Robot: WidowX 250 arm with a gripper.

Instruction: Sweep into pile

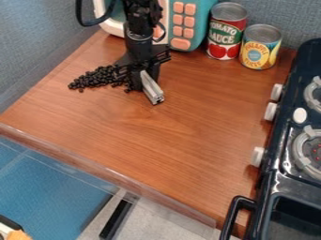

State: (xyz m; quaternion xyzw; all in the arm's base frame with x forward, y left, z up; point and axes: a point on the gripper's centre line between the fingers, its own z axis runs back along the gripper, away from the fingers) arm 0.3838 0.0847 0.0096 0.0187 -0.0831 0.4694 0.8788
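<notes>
My gripper (145, 78) hangs low over the wooden counter, left of centre toward the back. It is shut on a grey metal bar (152, 89), whose end points toward the front and right, at or just above the counter surface. A spread of small black beans (94, 78) lies on the counter to the left of the gripper, with some beans right beside it. The gripper hides part of the beans' right side.
Behind the arm stands a teal and white toy microwave (203, 14). A tomato sauce can (226, 32) and a pineapple can (259, 47) stand at the back right. A dark toy stove (282, 187) lines the right side. The counter's front edge (103, 171) runs diagonally.
</notes>
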